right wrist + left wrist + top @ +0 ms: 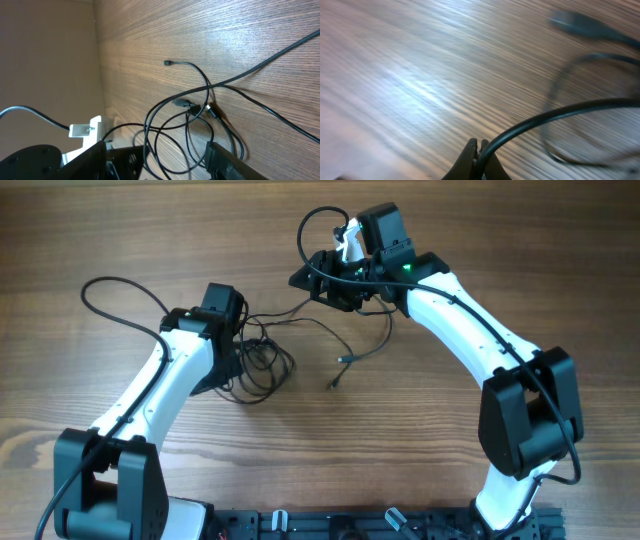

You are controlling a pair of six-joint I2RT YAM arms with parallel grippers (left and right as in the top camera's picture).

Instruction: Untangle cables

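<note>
the left gripper (479, 148) was pinched fully closed on a thin black cable (545, 117) at the bottom centre of the left wrist view, the cord rising from the fingertips and arcing away to the right edge. beyond it another loop lay blurred on the wooden table (395, 75), and a blurred plug end (570, 22) showed in the upper right. the right gripper (156, 150) stood with its fingers (225, 162) wide apart at the bottom of the right wrist view and clamped nothing that could be seen; a few strands ran through the gap, though whether they touched the fingers could not be told. just above, the cables (192, 107) crossed in a loose knot near the centre of the frame, with a small plug (167, 63) lying free above it and one long strand running off to the upper right. in the overhead view the main tangle (262, 365) lay left of centre, just right of the left arm's wrist, one strand led up and right toward the right gripper near the top centre, and a loose end (345, 359) lay on the table near the centre.
</note>
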